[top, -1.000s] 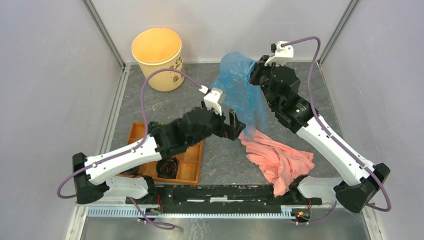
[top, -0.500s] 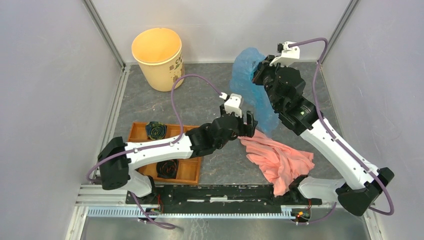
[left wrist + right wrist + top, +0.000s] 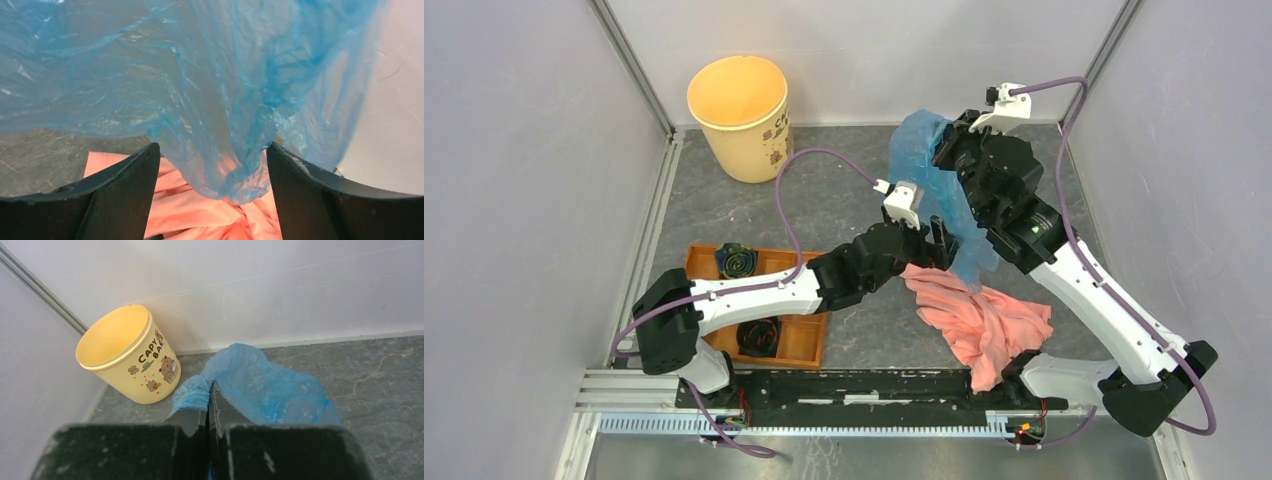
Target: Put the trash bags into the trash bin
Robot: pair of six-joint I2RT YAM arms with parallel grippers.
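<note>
The light-blue trash bag point(image 3: 934, 190) hangs from my right gripper point(image 3: 946, 150), which is shut on its upper edge point(image 3: 200, 390) high above the table. The bag's lower end point(image 3: 225, 170) dangles between the spread jaws of my left gripper point(image 3: 934, 245), which is open and not touching it. The tan-yellow trash bin point(image 3: 739, 115) stands upright at the back left, open side up; it also shows in the right wrist view point(image 3: 127, 355), left of the bag.
A salmon-pink cloth point(image 3: 979, 320) lies on the grey table under the bag's tip; it also shows in the left wrist view point(image 3: 190, 210). A brown wooden compartment tray point(image 3: 799, 340) with dark coiled items sits at the front left. Walls close the back and sides.
My left arm has stretched forward and right, bringing its open gripper around the bag's hanging end. My right gripper has shifted slightly right with the bag.
</note>
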